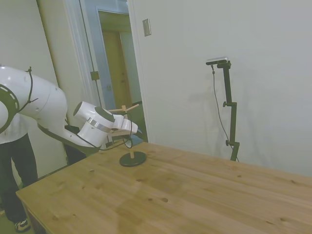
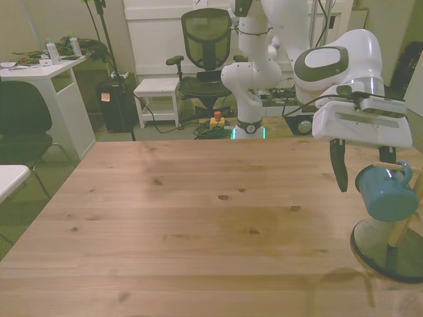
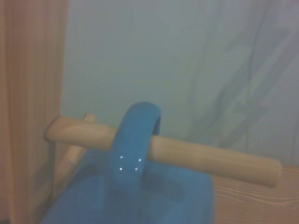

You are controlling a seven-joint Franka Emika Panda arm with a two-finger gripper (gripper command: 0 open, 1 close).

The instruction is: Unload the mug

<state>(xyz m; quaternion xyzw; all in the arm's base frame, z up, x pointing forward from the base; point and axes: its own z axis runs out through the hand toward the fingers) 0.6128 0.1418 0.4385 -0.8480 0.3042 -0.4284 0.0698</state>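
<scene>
Table [image 2: 198, 218]: a broad wooden top with knots in the grain; the peg stand sits near its corner at the front view's right.
Arm [image 2: 337, 66]: white, bent low over that corner, its wrist block just above the mug.
Person [image 1: 14, 161]: in the side view, dark trousers, a white top and one shoe show behind the arm, beyond the table's end.
Peg stand [image 2: 390, 254]: dark round base flat on the table, a wooden post rising from it (the post is partly behind the arm in the side view), with wooden pegs slanting out near the top.
Mug [image 2: 385, 191]: light blue, hanging on the stand and tilted; it is clear of the table, above the dark base.
Gripper [image 2: 362, 170]: jaws spread apart and holding nothing; one dark finger [image 2: 339, 168] hangs just beside the mug toward the front view's left, the other sits behind the mug's top.
Peg [image 3: 163, 149]: the wrist view shows it passing through the handle.
Handle [image 3: 136, 140]: a blue loop resting over the peg.
</scene>
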